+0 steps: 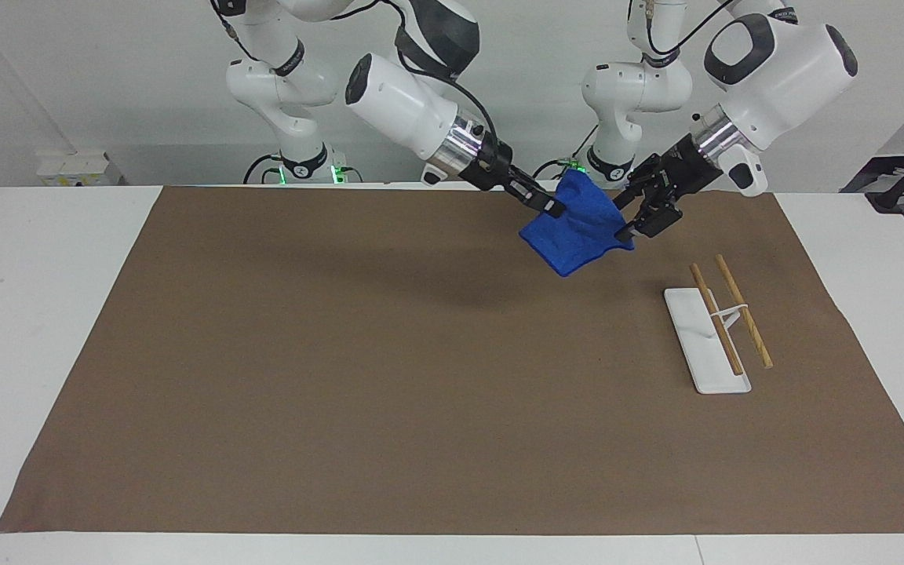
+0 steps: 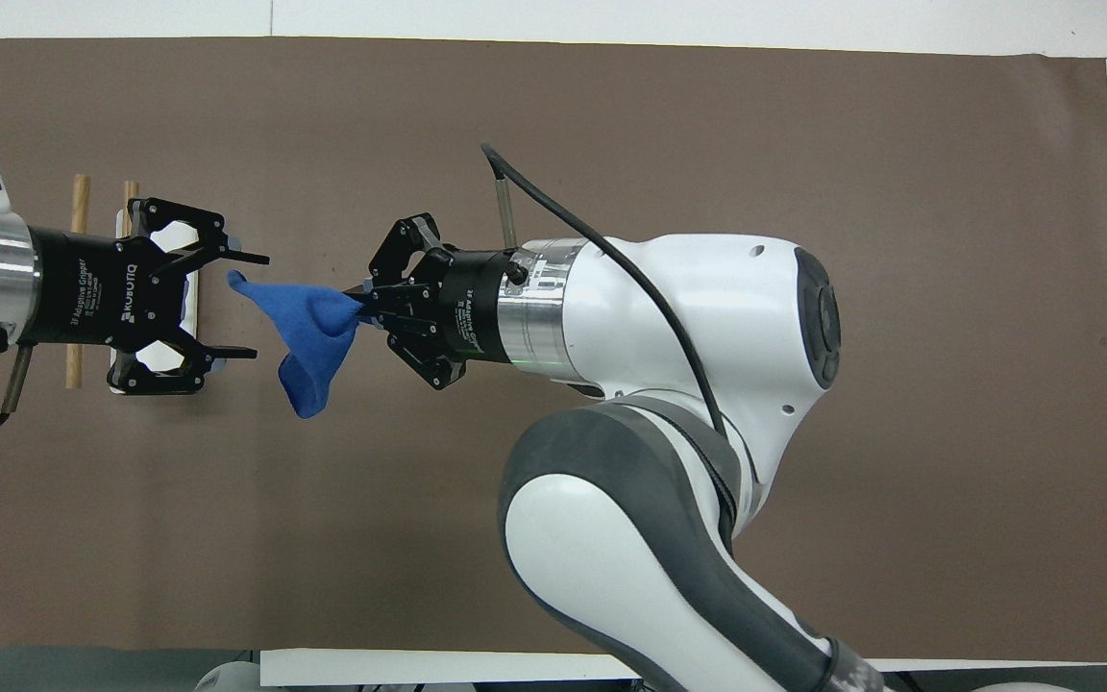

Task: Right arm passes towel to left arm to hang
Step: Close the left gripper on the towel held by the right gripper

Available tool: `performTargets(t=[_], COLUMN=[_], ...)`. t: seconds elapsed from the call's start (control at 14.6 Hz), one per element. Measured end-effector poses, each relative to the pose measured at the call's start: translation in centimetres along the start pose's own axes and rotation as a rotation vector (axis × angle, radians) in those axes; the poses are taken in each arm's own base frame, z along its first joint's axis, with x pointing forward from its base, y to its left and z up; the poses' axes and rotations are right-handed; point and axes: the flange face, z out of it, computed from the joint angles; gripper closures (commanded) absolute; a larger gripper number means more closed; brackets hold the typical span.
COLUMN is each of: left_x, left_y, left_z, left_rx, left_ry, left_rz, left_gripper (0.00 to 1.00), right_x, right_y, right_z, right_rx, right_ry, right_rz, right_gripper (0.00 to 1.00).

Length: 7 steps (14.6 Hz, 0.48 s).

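Legible markings appear in the overhead view only. The black body of the left gripper (image 2: 244,306) carries white lettering: the brand "ROBOTIQ" in larger capitals, with a smaller line beside it reading "2F Adaptive Gripper"; both run crosswise to the view. The black body of the right gripper (image 2: 362,300) bears similar small white lettering, seen at an angle and partly turned away; it appears to repeat the "Adaptive Gripper" line, but this cannot be confirmed letter for letter. In the facing view no text, number or sign can be read on either arm, the tabletop or the items on it.
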Motion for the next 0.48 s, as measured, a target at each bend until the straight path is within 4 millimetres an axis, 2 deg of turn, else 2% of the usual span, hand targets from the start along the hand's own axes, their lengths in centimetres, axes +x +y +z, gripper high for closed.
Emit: performTargets(t=[0.21, 0.27, 0.41, 0.48], left_x=[0.13, 0.12, 0.11, 0.10], left_y=[0.21, 0.22, 0.20, 0.19], left_z=[-0.23, -0.22, -0.16, -0.13], left_rx=[-0.021, -0.021, -0.020, -0.019], left_ry=[0.005, 0.005, 0.005, 0.005], left_rz=[-0.001, -0.001, -0.001, -0.001], left_gripper=[0.21, 0.28, 0.51, 0.66], right_x=[-0.04, -0.02, 0.00, 0.00], right_y=[0.06, 0.06, 0.06, 0.06], right_z=[0.11, 0.12, 0.13, 0.13], right_rx=[-0.001, -0.001, -0.002, -0.002], right_ry=[-0.002, -0.002, -0.002, -0.002], right_rz=[0.000, 0.001, 0.001, 0.001], right_gripper=[1.00, 1.00, 1.00, 1.00])
